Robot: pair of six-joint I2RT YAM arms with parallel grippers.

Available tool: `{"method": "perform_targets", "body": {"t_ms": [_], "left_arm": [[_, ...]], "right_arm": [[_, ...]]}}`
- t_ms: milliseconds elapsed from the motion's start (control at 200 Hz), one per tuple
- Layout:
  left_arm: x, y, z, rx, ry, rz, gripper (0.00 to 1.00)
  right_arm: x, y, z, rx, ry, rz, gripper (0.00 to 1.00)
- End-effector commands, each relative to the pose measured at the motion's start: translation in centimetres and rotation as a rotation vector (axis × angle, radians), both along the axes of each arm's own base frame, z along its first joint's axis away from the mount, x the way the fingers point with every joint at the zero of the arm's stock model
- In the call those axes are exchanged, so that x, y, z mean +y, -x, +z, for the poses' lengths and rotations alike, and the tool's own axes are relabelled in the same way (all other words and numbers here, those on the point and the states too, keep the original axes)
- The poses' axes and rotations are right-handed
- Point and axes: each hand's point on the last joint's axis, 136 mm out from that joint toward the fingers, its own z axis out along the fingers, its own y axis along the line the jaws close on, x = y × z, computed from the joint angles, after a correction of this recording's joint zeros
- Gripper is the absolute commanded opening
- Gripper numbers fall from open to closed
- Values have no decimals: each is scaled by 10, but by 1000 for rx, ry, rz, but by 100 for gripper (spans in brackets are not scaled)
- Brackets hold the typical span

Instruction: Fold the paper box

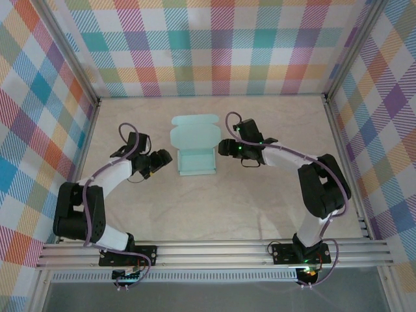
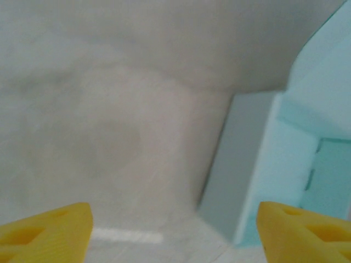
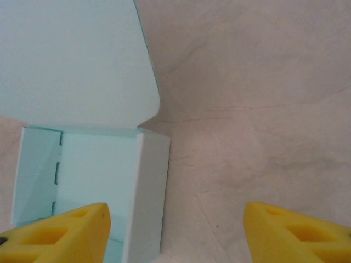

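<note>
1. paper box (image 1: pixel 195 151) sits on the table (image 1: pixel 227 208), a bit toward 12 o'clock from the middle. it's pale mint card and half built: a tray with walls standing up, plus a flat lid flap lying open off the tray's 12 o'clock edge.
2. left gripper (image 1: pixel 162 159) is at about 9 o'clock of the tray, just beside its left side, with a small gap between them from above.
3. in the left wrist view the left gripper (image 2: pixel 175 233) has its yellow fingers (image 2: pixel 49 233) spread wide with nothing pinched. one tip is over bare table and the other is in front of the box (image 2: pixel 285 164), whose side wall stands upright. it's blurry, so i can't tell if anything touches.
4. right gripper (image 1: pixel 224 147) is at 3 o'clock of the box, right up against the tray's side. from above i can't tell if it's touching.
5. in the right wrist view the right gripper (image 3: pixel 178 233) is spread wide too, with nothing clamped. the tray's upright wall sits between the fingers (image 3: pixel 71 230), one tip over the inside of the box (image 3: pixel 93 164) and the other over bare table.
6. plaid walls (image 1: pixel 214 45) run around three sides, and a metal rail (image 1: pixel 214 250) runs along the 6 o'clock edge.
</note>
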Motion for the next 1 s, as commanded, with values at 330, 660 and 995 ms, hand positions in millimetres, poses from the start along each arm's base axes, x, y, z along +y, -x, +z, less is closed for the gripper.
{"method": "perform_targets", "body": {"t_ms": [330,660,995], "left_arm": [[-17,-17,-50,156,0,3,46],[-50,-19,-57,169,27,-85,31],[-71,-2,-52,170,48,-133,25]], "right_arm": [[17,0,-40,201,-116,-32,22],[45,6,-52,280,-238,34,15],[43,29,-52,294,-234,56,15]]}}
